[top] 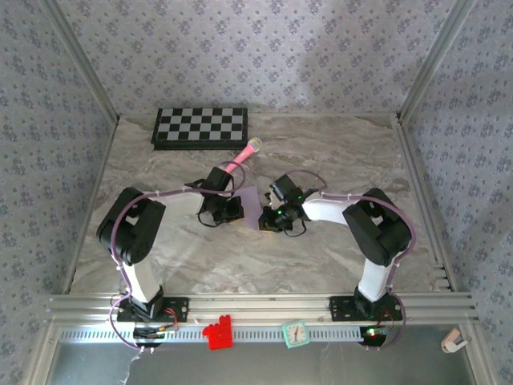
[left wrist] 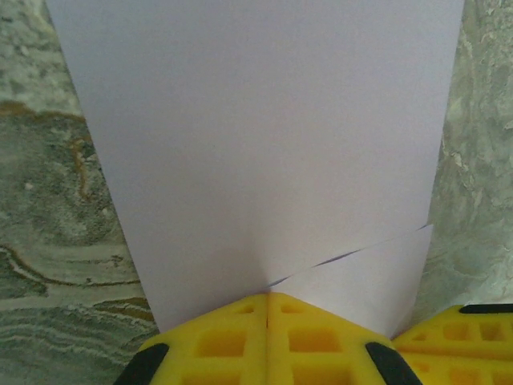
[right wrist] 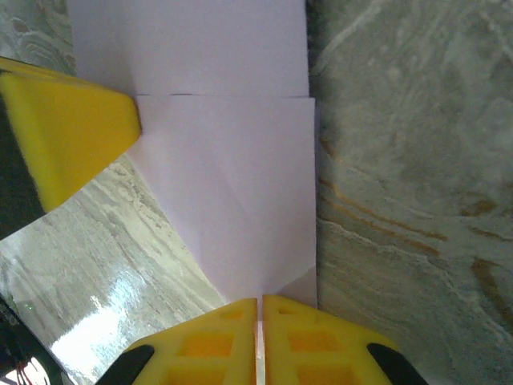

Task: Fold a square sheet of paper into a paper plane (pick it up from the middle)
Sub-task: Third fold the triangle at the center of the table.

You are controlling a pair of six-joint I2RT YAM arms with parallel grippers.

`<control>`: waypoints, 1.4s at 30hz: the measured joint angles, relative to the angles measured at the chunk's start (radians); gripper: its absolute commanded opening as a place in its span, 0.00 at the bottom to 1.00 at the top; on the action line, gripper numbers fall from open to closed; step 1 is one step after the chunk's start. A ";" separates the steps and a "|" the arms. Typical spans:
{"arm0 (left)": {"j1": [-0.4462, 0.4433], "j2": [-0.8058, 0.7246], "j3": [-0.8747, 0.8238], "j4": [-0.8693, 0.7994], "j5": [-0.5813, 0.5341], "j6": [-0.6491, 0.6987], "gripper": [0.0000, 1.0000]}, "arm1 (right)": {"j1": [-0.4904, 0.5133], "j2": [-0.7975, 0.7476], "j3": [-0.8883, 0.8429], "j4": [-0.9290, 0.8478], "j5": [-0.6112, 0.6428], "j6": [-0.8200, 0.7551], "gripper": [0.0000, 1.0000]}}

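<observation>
The square sheet of paper [top: 251,202], pale lavender, lies mid-table between my two grippers. In the left wrist view the sheet of paper [left wrist: 264,120] stretches away from my left gripper [left wrist: 267,295], whose yellow jaws are pressed together on its near edge, where a diagonal flap [left wrist: 369,277] starts. In the right wrist view the sheet of paper [right wrist: 240,184] shows a folded triangular layer, and its point runs into the thin slit of my right gripper [right wrist: 259,301], still slightly open. From above, the left gripper [top: 228,210] and right gripper [top: 274,216] flank the sheet.
A black-and-white checkered board [top: 200,127] lies at the back left. A pink toy microphone [top: 243,156] lies just behind the grippers. A red block [top: 217,333] and a small clock [top: 295,334] sit on the front rail. Patterned walls enclose the marble table [top: 345,152].
</observation>
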 measured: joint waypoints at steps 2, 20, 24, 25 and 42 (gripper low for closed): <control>0.000 0.001 0.000 0.000 0.000 0.003 0.03 | 0.001 -0.002 0.013 -0.005 -0.001 -0.018 0.12; 0.000 0.008 0.011 -0.010 0.000 0.002 0.00 | 0.034 0.140 0.167 -0.021 -0.031 -0.042 0.00; 0.000 0.010 0.011 -0.009 0.001 0.000 0.00 | 0.034 0.148 0.172 -0.021 -0.043 -0.042 0.00; 0.000 0.011 0.011 -0.009 0.000 0.000 0.00 | 0.034 0.149 0.173 -0.021 -0.046 -0.042 0.00; 0.000 0.011 0.011 -0.009 0.000 -0.009 0.00 | 0.034 0.121 0.151 0.026 -0.080 -0.045 0.00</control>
